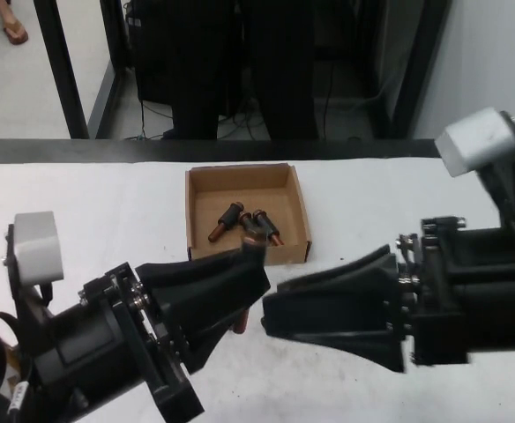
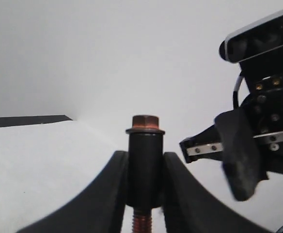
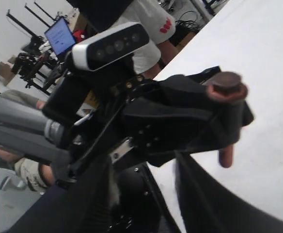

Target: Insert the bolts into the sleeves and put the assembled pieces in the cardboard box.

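High view. One cardboard box [image 1: 240,170] sits on the white bench [image 1: 90,207], beyond both sets of jaws. Inside it I count three assembled pieces [image 1: 227,220], lying close together. The left gripper [image 1: 244,282] and right gripper [image 1: 271,317] face each other tip to tip, near but not touching, on the near side of the box. A copper bolt [image 1: 240,327] end sticks out below the left jaws.

Left wrist view. The left gripper [image 2: 145,167] is clenched on one black sleeve [image 2: 145,145], which stands upright between the two fingers [image 2: 115,194]. One bolt [image 2: 145,124] runs through it: the hex flange head sits flush on the sleeve's top rim, above the jaws, and the threaded end shows below the sleeve, between the fingers. The right gripper [image 2: 214,162] is off to one side of these jaws and apart from the sleeve. Its two fingers are spread, with nothing between them.

Right wrist view. The right gripper [image 3: 146,170] has its jaws released, with bare bench showing in the gap. Just ahead of them is the left gripper [image 3: 214,124], closed around the sleeve [image 3: 231,121]. The bolt [image 3: 226,86] head is at one end and its tip pokes out at the other. The assembly is outside the right jaws, not touched by them.
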You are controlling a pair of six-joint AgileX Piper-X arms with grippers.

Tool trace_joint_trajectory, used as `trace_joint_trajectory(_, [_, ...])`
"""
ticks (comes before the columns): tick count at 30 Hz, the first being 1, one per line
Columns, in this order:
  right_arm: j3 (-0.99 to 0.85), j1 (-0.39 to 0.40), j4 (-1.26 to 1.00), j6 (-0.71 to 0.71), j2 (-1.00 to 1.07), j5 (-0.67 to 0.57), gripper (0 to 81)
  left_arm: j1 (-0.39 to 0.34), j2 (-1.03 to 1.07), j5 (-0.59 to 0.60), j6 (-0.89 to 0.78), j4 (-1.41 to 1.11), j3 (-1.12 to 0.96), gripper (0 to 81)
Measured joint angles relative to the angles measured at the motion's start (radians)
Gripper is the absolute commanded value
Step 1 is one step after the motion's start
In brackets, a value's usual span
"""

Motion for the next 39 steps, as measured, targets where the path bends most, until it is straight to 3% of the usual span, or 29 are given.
trace_joint_trajectory(3, [0.0,0.0,0.077,0.015,-0.05,-0.017,30.1,0.0,0.002,-0.005,0.007,0.119,-0.022,0.8])
trace_joint_trajectory(6, [0.0,0.0,0.145,0.016,-0.088,-0.018,4.6,0.0,0.002,-0.028,0.023,0.324,-0.082,0.8])
trace_joint_trajectory(7, [0.0,0.0,0.175,0.016,-0.1,-0.018,0.0,0.0,0.005,-0.042,0.032,0.398,-0.114,0.8])
trace_joint_trajectory(15, [0.0,0.0,0.395,-0.059,-0.129,0.018,0.2,0.067,0.043,-0.132,0.139,0.942,-0.461,0.8])
trace_joint_trajectory(21, [0.0,-0.007,0.488,-0.066,-0.085,0.12,0.2,0.153,0.147,-0.15,0.15,1.166,-0.658,0.8])
trace_joint_trajectory(27, [0.0,-0.032,0.509,-0.066,0.005,0.142,0.2,0.222,0.362,-0.157,0.167,1.425,-0.935,0.8])
trace_joint_trajectory(39, [-0.047,-0.142,0.514,-0.066,0.2,0.146,0.2,0.235,0.723,-0.205,0.189,1.72,-1.375,0.8])
